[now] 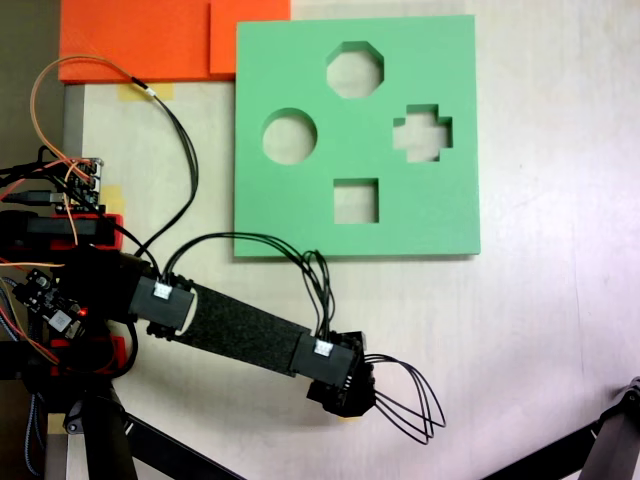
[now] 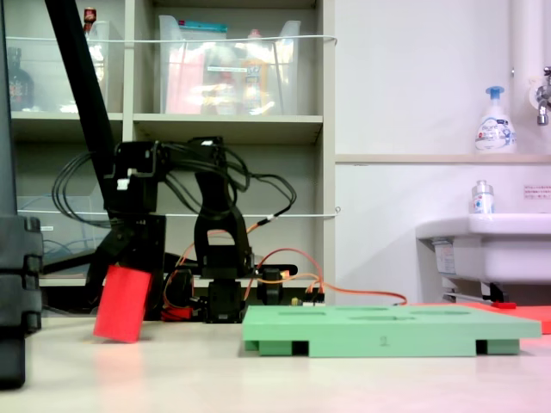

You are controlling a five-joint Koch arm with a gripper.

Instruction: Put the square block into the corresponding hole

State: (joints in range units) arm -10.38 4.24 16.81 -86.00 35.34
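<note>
Gripper (image 2: 118,280) clamped on red block (image 2: 122,304), tilted, touching table. Foam: light, squashy; hold flat sides. Square hole (image 1: 356,200) free.

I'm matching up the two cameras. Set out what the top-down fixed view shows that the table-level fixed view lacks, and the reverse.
Top-down: the green foam board's cutouts, namely the square hole, round hole, octagonal hole and cross-shaped hole.
Table-level: the small red foam cube tilted in the pincer, plus a white sink and soap bottle.
Both: the green foam board, the black arm.
</note>
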